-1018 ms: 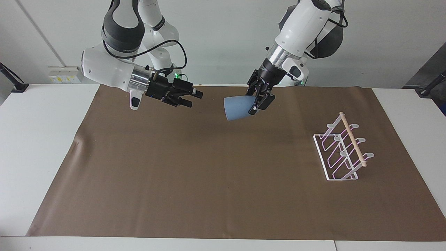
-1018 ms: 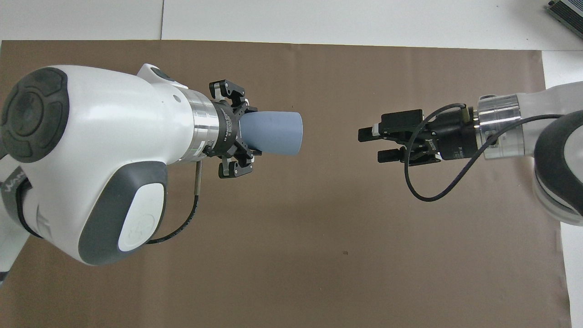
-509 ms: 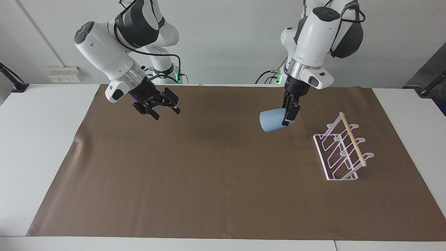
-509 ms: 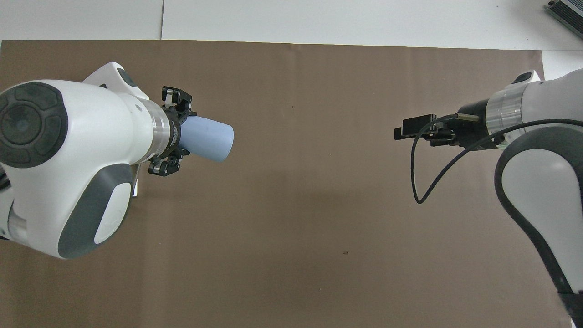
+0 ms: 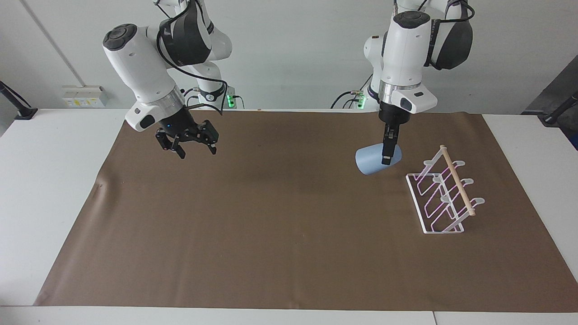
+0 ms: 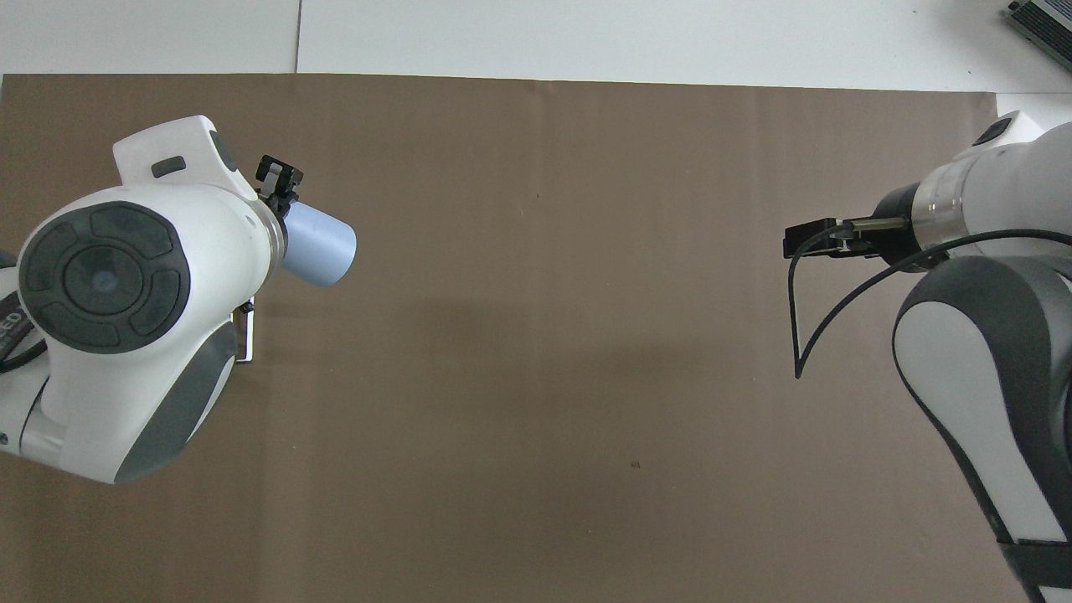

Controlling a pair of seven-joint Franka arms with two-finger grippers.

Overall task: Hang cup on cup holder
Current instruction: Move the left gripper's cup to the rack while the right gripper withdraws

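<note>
The left gripper [image 5: 387, 159] has carried the cup [image 5: 373, 162] toward the left arm's end of the tabletop [image 5: 63, 189], jaws clamped on it, now just beside the cup holder [image 5: 445, 194], at about its ten o'clock in the facing view; the cup seems clear of the brown mat [image 5: 280, 234]; the right gripper [image 5: 193, 148] has drawn back, jaws spread and empty.

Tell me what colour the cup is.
Plain light blue; the cup shows best in the facing view, held by the left tool.

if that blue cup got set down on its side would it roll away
Probably. The cup, held in the left gripper over the brown mat, looks round and handle-free, so little would stop it. Its taper suggests a curving roll. It seems rigid, keeping its shape in the grip.
</note>
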